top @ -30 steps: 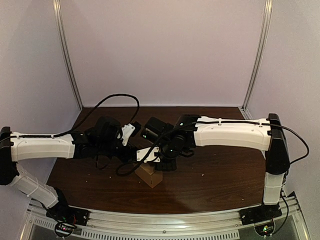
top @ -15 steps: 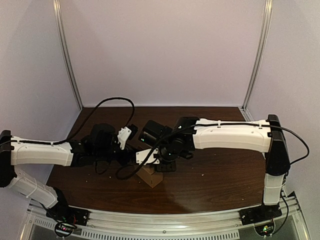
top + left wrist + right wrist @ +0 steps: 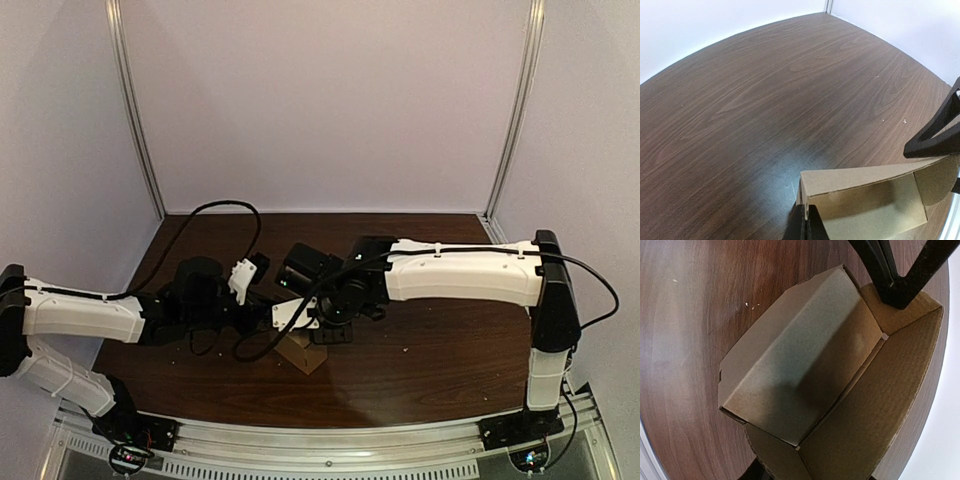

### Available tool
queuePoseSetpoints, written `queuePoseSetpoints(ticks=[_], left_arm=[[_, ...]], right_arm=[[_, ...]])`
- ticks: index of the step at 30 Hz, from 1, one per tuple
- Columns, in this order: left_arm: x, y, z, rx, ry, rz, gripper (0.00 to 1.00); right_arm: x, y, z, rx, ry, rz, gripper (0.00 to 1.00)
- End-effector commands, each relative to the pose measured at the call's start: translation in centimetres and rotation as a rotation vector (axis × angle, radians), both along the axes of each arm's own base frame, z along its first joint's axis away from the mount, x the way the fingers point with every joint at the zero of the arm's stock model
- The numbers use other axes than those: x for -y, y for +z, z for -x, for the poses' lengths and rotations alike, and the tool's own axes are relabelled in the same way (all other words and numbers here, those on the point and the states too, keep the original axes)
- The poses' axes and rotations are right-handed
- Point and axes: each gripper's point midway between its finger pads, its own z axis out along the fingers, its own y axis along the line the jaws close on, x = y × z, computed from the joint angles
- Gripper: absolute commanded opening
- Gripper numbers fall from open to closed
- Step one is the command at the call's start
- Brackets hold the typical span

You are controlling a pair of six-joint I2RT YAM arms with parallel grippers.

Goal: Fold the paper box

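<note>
Open brown paper box [image 3: 301, 352] by the bench's [image 3: 440, 350] near edge, left end effector [image 3: 803, 222] pinching its wall, right end effector [image 3: 328, 334] against a flap, grip unclear

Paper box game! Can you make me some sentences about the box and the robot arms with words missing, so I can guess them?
The paper box is the colour ___. It sits on a dark ___ table. In the left wrist view, its inside holds ___. The left arm and the right arm both reach over the ___.
Missing words: brown, wooden, nothing, box.
</note>
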Motion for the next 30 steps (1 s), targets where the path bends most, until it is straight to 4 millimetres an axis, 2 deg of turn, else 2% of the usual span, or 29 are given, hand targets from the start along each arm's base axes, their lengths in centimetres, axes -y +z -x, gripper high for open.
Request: queuePoseSetpoints(ticks=[1, 7, 13, 26, 30], left_arm=[[-1.5, -5.2, 2.5, -0.128, -0.036, -0.110, 0.00], [-1.9, -5.6, 2.6, -0.118, -0.035, -0.117, 0.00], [-1.5, -4.7, 2.4, -0.108, -0.041, -0.106, 0.00], [-1.8, -4.4, 2.4, -0.101, -0.036, -0.118, 0.00], [-1.6, -3.3, 2.3, -0.085, -0.039, -0.099, 0.00]], right_arm=[[-0.9, 0.2, -0.7, 0.078, 0.001, -0.003, 0.38], [-0.7, -0.7, 0.4, 0.157, 0.078, 0.043, 0.37], [-0.9, -1.0, 1.5, 0.295, 0.158, 0.087, 0.37], [-0.8, -1.8, 1.5, 0.364, 0.181, 0.133, 0.37], [-0.7, -1.4, 1.2, 0.388, 0.184, 0.127, 0.38]])
